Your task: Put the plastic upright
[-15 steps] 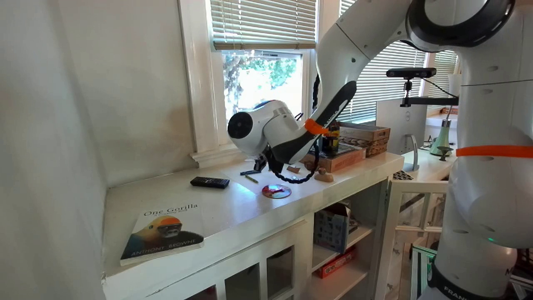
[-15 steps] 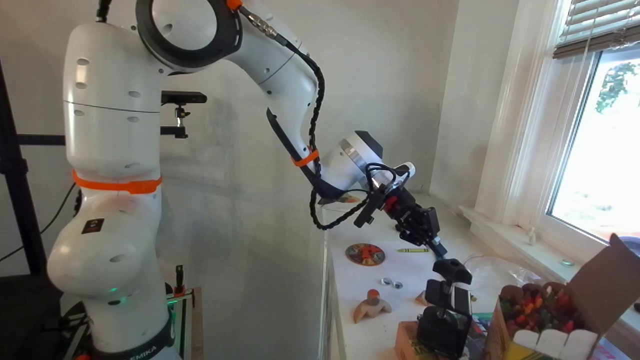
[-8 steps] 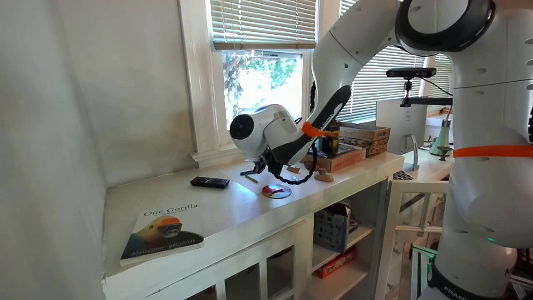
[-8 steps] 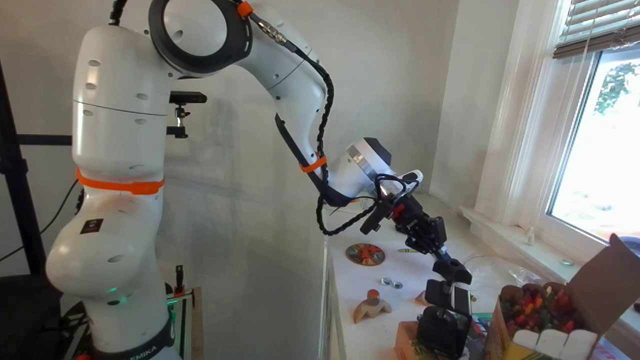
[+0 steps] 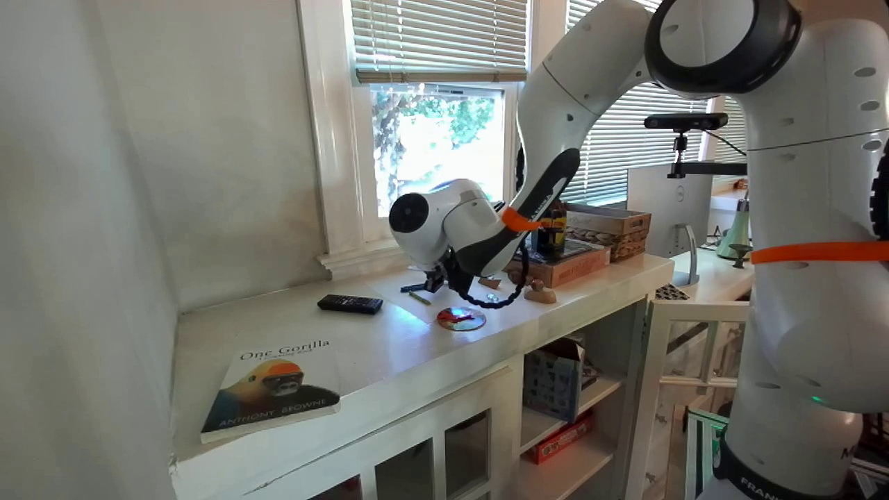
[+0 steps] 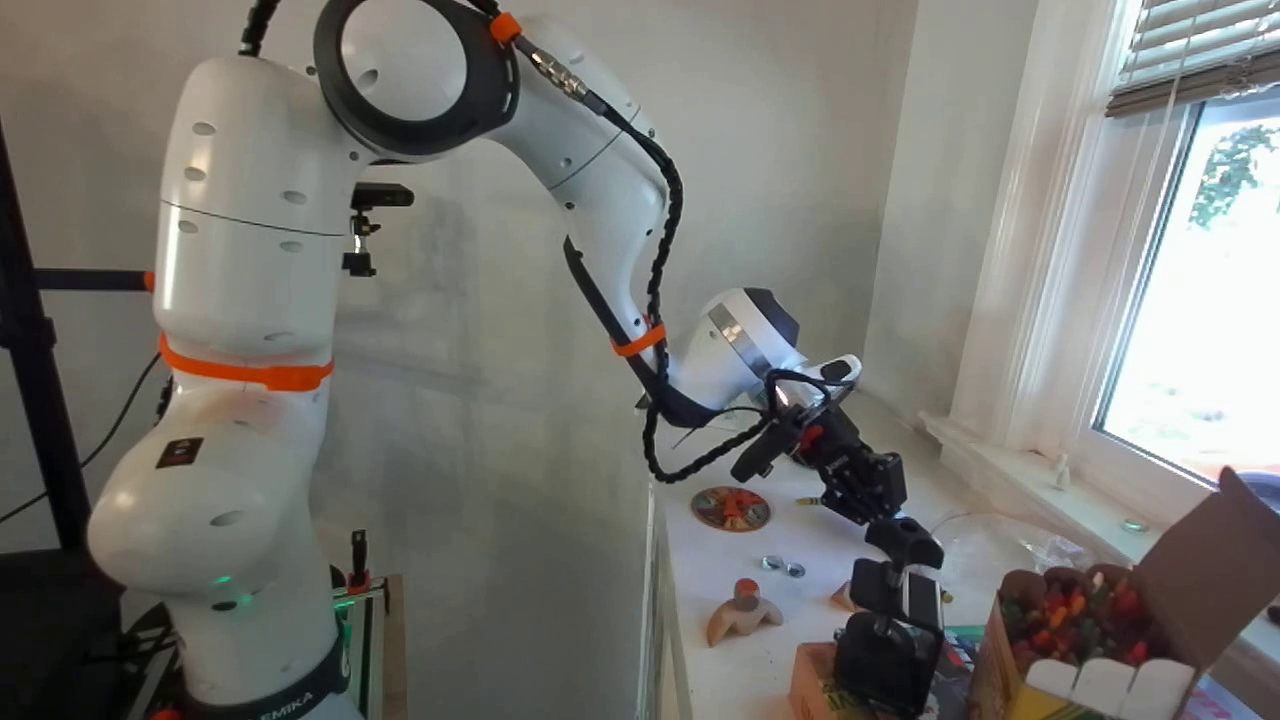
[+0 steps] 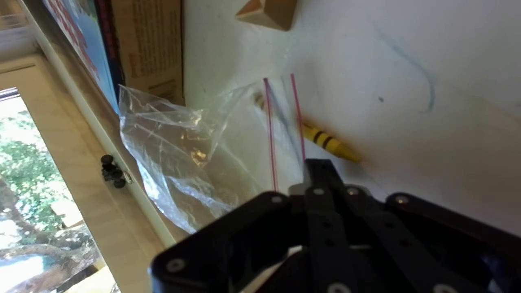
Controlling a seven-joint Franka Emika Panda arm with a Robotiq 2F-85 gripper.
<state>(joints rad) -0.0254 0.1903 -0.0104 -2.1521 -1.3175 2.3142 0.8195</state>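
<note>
The plastic is a clear, crumpled zip bag [image 7: 191, 150] lying flat on the white counter, with two pink seal lines at the end near my fingers. It also shows in an exterior view as a faint clear sheet [image 6: 1000, 545] by the window sill. My gripper [image 7: 319, 162] is shut above the counter, its tips right at the bag's seal edge. Nothing shows between the fingers; whether they touch the bag I cannot tell. In an exterior view a black clamp mount hides the fingertips. A yellow crayon [image 7: 325, 140] lies partly beneath or inside the bag, tip sticking out.
The black clamp mount [image 6: 890, 630] and a box of red and green pieces [image 6: 1090, 610] stand close by. A wooden block [image 7: 270, 12], a disc [image 6: 731, 509], a remote [image 5: 349, 304] and a book [image 5: 278, 396] lie on the counter. The window sill [image 6: 1060, 500] borders it.
The arm has come down and forward, rightward in an exterior view, bringing the fingertips behind the black clamp mount. The gripper has stayed shut.
</note>
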